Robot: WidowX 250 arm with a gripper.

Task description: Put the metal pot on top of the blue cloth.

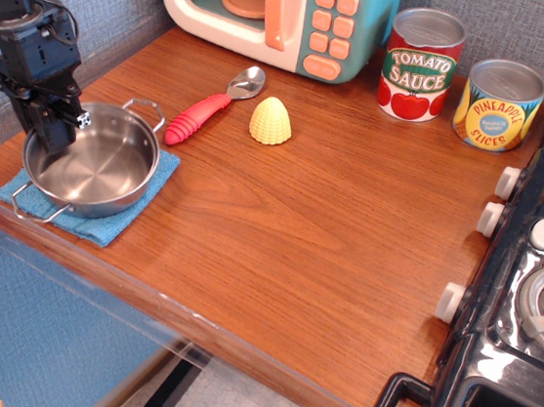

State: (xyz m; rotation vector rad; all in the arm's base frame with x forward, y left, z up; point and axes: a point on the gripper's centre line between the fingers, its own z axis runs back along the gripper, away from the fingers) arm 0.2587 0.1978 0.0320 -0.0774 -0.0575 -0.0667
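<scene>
The metal pot (95,161) is a shallow shiny steel pot with two wire loop handles. It sits over the blue cloth (104,214) at the table's front left corner, covering most of it. My black gripper (54,132) reaches down from the upper left and is opening at the pot's far left rim, one finger inside the pot. The cloth shows only at its front and right edges.
A red-handled spoon (204,109) and a yellow corn-shaped toy (271,121) lie right of the pot. A toy microwave (279,13), a tomato sauce can (420,65) and a pineapple can (499,105) stand at the back. A black stove (538,283) is at the right. The table edge runs just in front of the cloth.
</scene>
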